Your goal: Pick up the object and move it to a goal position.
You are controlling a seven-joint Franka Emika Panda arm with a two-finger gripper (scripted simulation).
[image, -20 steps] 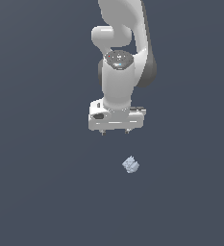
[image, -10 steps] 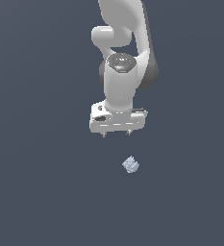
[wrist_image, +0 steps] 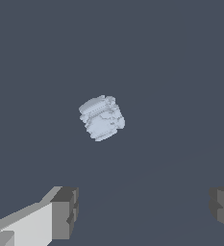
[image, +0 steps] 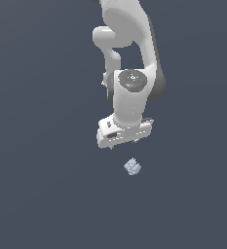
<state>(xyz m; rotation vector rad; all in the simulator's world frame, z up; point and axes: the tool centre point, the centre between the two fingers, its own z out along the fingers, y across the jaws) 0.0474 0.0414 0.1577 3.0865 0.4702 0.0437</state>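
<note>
- On the plain dark floor, near the middle of the exterior view, the object (image: 132,167) is recorded: a small pale blue-grey lump with ridged, irregular facets, lying free and touched by nothing.
- Above it, and slightly toward the exterior view's left, the gripper (image: 122,145) is held clear of the object; a gap is seen between the two.
- In the wrist view the fingers (wrist_image: 65,212) are spread wide, one dark pad at each lower corner, with nothing clasped between them; the tool is judged released and empty.
- The object (wrist_image: 102,117) is seen in the wrist view away from the line between the pads, so it is judged not yet centred under the jaws.
- Risk, misalignment: if the arm is lowered from this offset, the lump may be struck by one pad and pushed aside rather than enclosed.
- Risk, poor seating: the facets are uneven, so the pads may be closed on a ridge or corner, and the lump may be twisted or squeezed out.
- Risk, size: the object is much narrower than the spread of the jaws, so a long closing travel is required, during which it may be nudged off centre.
- Risk, depth: if the descent is stopped too high, only the top may be pinched; if carried too low, the floor may be struck.
- Goal position: no marker is visible in either view.
</note>
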